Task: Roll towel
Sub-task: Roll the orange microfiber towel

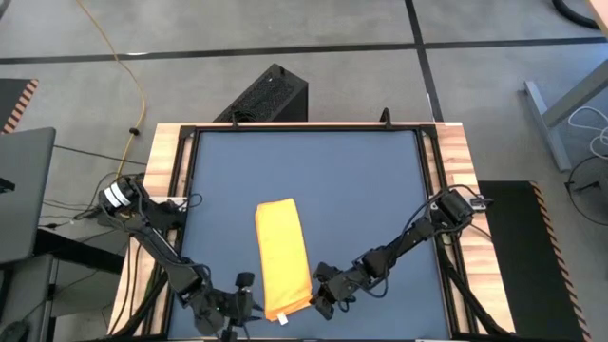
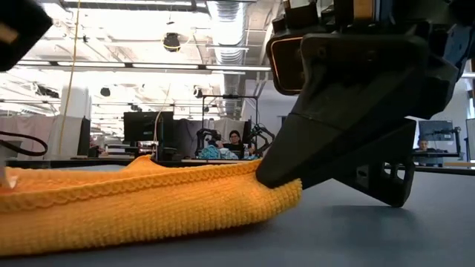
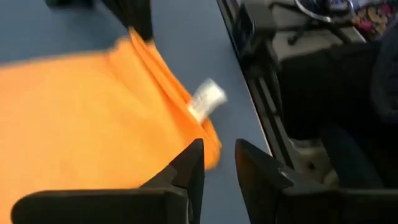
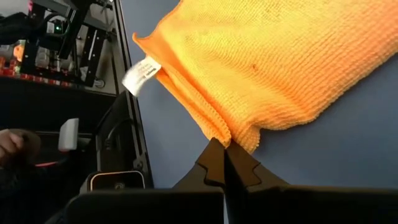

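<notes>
1. my right gripper (image 4: 225, 148) is clenched on the near corner of the folded bright yellow-orange soft cloth towel (image 1: 282, 256).
2. my left gripper (image 3: 219, 163) hangs parted just beside the towel's other near corner, grasping nothing.
3. the towel lies flat on the dark blue table (image 1: 361, 180).

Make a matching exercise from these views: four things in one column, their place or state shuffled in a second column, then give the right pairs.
Column one:
1. towel
2. white tag
3. right pincer
4. left pincer

Column two:
A. shut, pinching a near corner of the cloth
B. slightly open, holding nothing, beside the tagged corner
C. folded into a long strip, lying flat on the dark table
D. sticking out from the cloth's edge

Pairs: 1-C, 2-D, 3-A, 4-B
</notes>
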